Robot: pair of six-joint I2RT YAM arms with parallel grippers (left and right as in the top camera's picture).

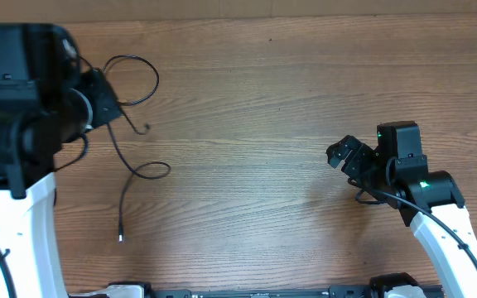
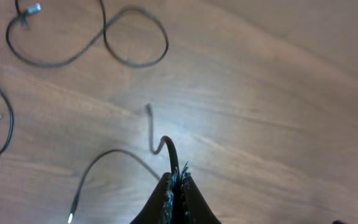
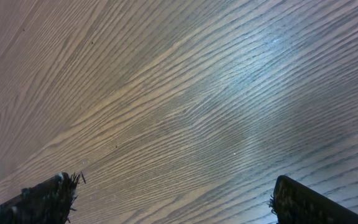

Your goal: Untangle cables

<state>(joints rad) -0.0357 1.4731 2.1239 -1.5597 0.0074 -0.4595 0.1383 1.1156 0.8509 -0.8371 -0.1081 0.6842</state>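
Where thin cables (image 2: 170, 151) loop, grained wood table (image 1: 305, 99)

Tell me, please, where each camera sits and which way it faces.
Overhead: fixed above the table, looking straight down on the left arm and right arm.
Left wrist: on the left arm, looking down past the left gripper, shut on the cables.
Right wrist: on the right arm, looking down at bare wood past the open right gripper.
Shared: overhead and left wrist both show the cables.
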